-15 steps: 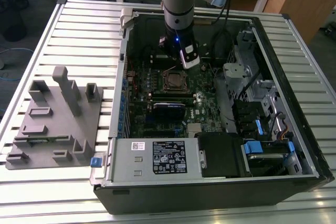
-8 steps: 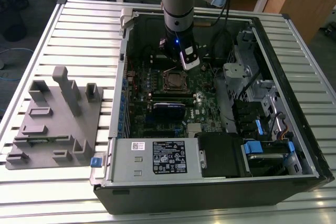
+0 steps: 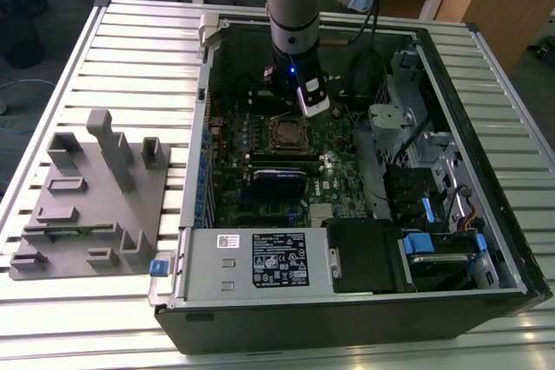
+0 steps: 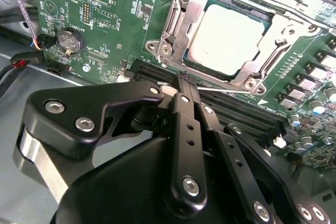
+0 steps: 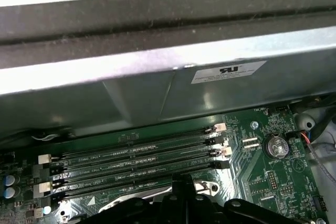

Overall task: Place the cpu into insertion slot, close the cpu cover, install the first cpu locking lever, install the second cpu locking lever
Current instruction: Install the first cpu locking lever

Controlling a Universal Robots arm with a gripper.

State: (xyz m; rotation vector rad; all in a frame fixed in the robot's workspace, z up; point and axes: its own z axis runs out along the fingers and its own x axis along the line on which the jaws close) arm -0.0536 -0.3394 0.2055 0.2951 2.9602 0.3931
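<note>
I'm down inside the computer case (image 3: 486, 153); the gripper (image 4: 185, 78) is clenched, fingertips pressed together with nothing I can make out between them, just beside a thin wire lever (image 4: 236, 92) at the socket's edge; the cpu (image 4: 228, 31) sits in the insertion slot (image 3: 290, 134), the cpu cover (image 4: 181, 22) lying flat around it (grey top showing through the window); memory slots (image 5: 136, 158) run right by the fingertips.
</note>
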